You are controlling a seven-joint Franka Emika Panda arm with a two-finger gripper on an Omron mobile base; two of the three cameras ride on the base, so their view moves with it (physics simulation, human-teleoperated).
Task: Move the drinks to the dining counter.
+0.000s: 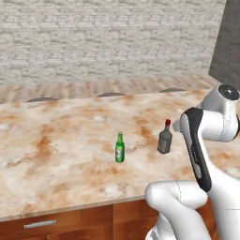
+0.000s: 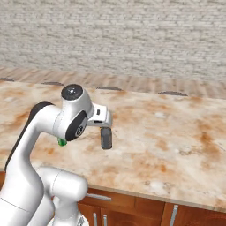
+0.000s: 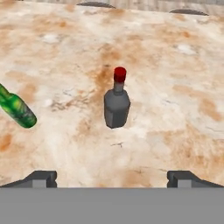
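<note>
jaws wide apart, grey bottle (image 3: 117, 105) seemingly standing free beyond them.

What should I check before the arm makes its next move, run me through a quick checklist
1. Gripper open and empty: ok, fingertips stand wide apart with nothing between them.
2. Dark-grey bottle upright on the dining counter: ok.
3. Green bottle upright on the same counter: ok.
4. Both bottles apart, not touching: ok.
5. Gripper clear of the dark-grey bottle: ok, a strip of counter shows between the fingertips and the bottle.
6. Red can and white carton placed: cannot tell.
</note>
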